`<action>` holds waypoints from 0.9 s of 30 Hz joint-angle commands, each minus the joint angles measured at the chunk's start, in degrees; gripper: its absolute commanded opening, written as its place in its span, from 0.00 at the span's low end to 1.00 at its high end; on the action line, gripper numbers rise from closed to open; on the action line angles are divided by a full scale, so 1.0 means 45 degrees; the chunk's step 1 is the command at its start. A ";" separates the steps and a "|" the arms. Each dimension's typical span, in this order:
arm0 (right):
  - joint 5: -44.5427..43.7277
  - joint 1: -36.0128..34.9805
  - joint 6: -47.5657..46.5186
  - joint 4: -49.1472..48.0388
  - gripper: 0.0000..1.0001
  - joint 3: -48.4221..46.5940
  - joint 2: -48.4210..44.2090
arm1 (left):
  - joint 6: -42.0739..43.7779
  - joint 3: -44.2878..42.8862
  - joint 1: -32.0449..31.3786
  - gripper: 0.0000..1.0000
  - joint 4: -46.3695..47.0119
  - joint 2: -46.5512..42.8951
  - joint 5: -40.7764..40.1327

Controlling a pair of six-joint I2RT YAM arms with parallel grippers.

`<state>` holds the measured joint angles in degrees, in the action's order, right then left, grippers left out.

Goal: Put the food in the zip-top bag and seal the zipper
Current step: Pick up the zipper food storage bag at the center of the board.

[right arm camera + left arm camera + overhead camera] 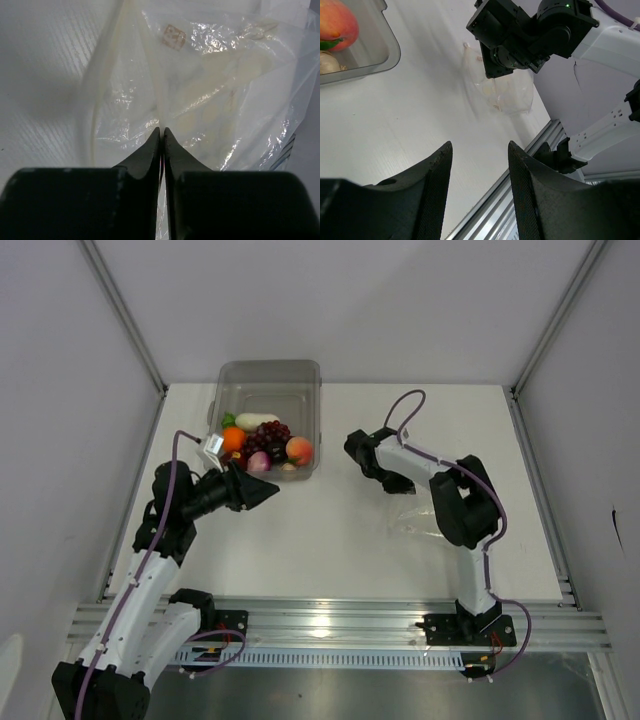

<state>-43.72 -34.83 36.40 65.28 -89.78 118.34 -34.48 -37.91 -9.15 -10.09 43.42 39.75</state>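
R gripper (161,131) is pinching clear crinkly plastic zip-top bag (225,80), jaws closed on it. L gripper (480,146) is hovering, jaws apart, empty, beside clear rigid plastic bin (270,372).

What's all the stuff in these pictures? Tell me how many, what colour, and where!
bin: one, clear, far side of the table
orange: one, orange, in the bin
peach: one, peach-red, in the bin
grape bunch: one, dark red, in the bin
white oblong piece: one, white, in the bin
pink bulb: one, pink, in the bin
green bit: one, green, in the bin
beige piece: one, pale, beside the peach
zip-top bag: one, clear, on the table right of the bin
table: one, white
rail: one, silver, table's near edge
left gripper: black, open, empty
right gripper: black, pinching the bag
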 commanded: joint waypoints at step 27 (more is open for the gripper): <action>0.5733 -0.3002 -0.2074 -0.6674 0.00 0.5926 -1.0790 | -0.3489 -0.0755 -0.5835 0.54 0.3138 0.4236 -0.1664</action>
<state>-18.63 -47.68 26.96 38.11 -64.55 71.33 -46.19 -38.17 -32.27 -1.87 61.30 34.89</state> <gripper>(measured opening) 0.006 0.541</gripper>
